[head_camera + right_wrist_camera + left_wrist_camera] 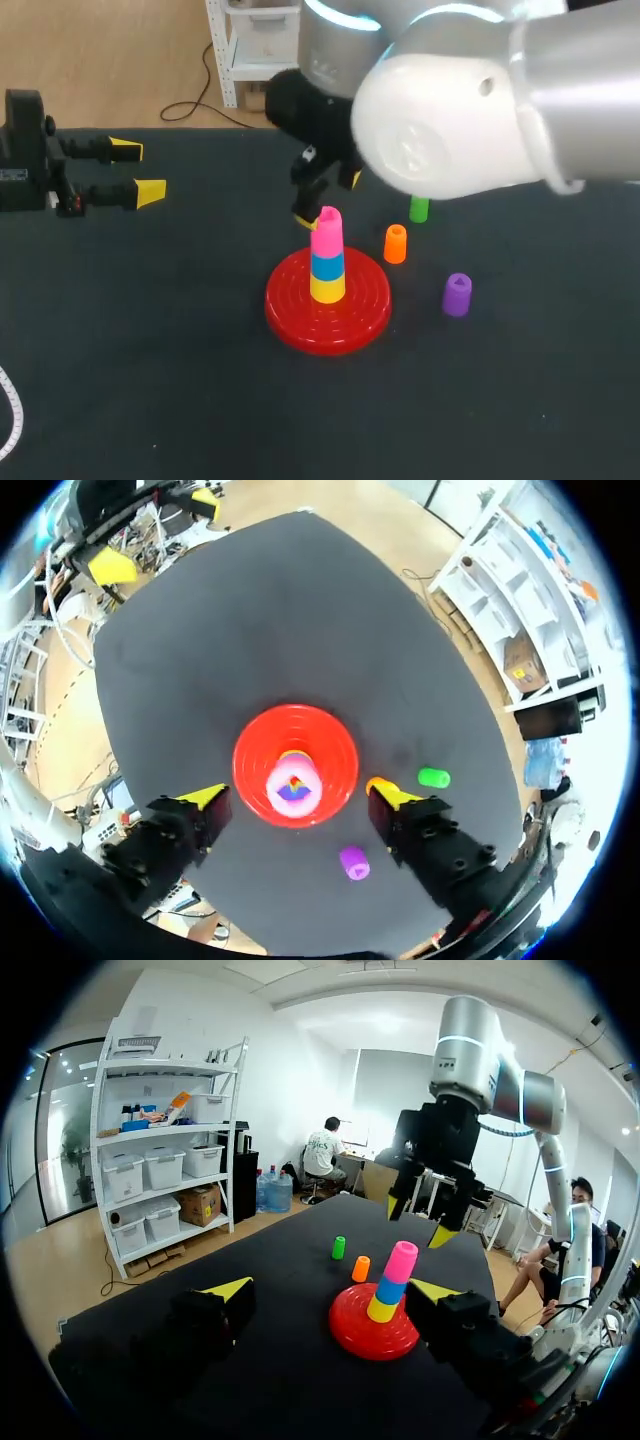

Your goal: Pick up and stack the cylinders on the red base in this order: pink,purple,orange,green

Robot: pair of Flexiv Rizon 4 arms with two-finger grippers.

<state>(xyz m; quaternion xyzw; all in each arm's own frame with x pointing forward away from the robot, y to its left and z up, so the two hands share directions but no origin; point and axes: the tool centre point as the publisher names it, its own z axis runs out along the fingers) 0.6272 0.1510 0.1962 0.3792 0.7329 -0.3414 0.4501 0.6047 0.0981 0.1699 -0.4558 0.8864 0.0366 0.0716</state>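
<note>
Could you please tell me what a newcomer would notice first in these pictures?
A tower of yellow, blue and pink cylinders stands on the red base at mid-table, with the right end effector hanging open just above it. To its right in the head view, an orange cylinder, a green cylinder and a purple cylinder stand loose on the table.

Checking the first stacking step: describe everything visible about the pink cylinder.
The pink cylinder is a short, smooth, plastic-looking tube, hollow with an open top. It stands roughly upright, perhaps slightly tilted, at the top of a stack. It rests on a blue piece, which sits on a yellow piece at the middle of the red base. The right gripper hangs just above it, fingers open to either side, not touching it.
</note>
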